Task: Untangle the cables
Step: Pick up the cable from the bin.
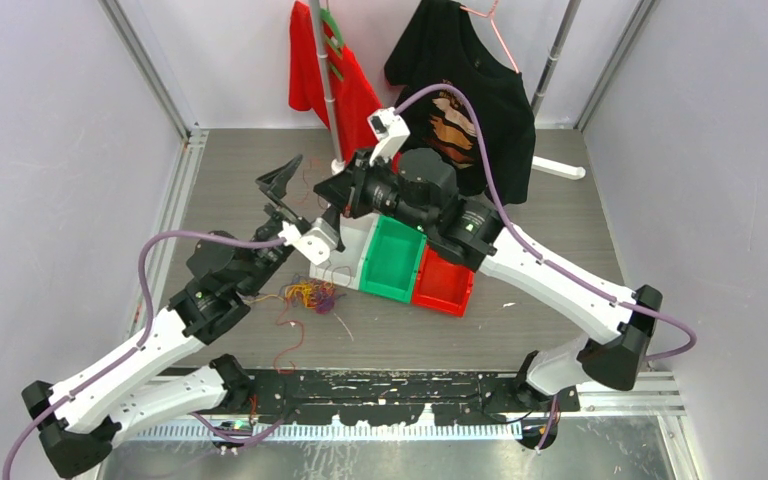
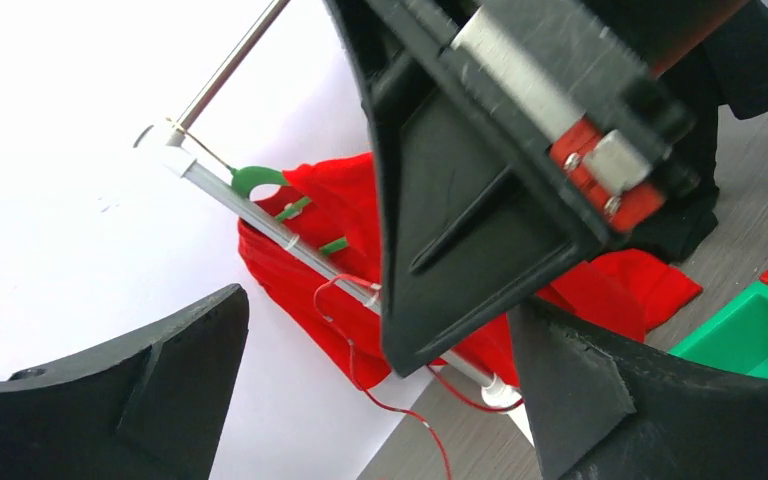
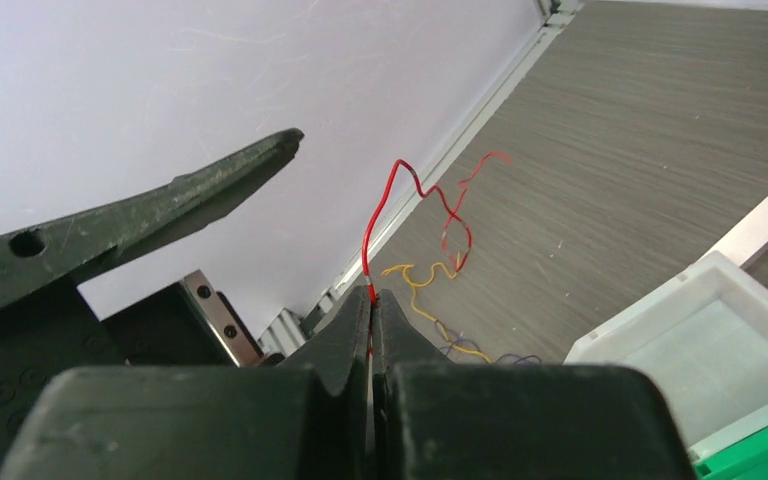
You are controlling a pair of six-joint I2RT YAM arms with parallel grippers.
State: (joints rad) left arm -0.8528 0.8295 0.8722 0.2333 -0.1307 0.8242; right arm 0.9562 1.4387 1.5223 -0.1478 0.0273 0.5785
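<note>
The cables [image 1: 310, 295] lie in a small red, yellow and purple tangle on the table in front of the bins. My right gripper [image 3: 371, 297] is shut on one red cable [image 3: 380, 215], which rises from the fingertips, bends and drops to the table. Yellow [image 3: 430, 290] and purple [image 3: 510, 358] strands lie below it. In the top view the right gripper [image 1: 326, 196] sits raised above the table's middle. My left gripper [image 2: 378, 300] stands wide open around the right gripper's tip, holding nothing. A loop of the red cable [image 2: 360, 370] hangs between the left fingers [image 2: 110, 400].
A white bin [image 1: 352, 240], a green bin [image 1: 393, 260] and a red bin [image 1: 443, 283] stand in a row at mid-table. Behind them a clothes rack pole [image 1: 325, 80] carries a red shirt [image 1: 352, 95] and a black T-shirt [image 1: 500, 110]. Walls close both sides.
</note>
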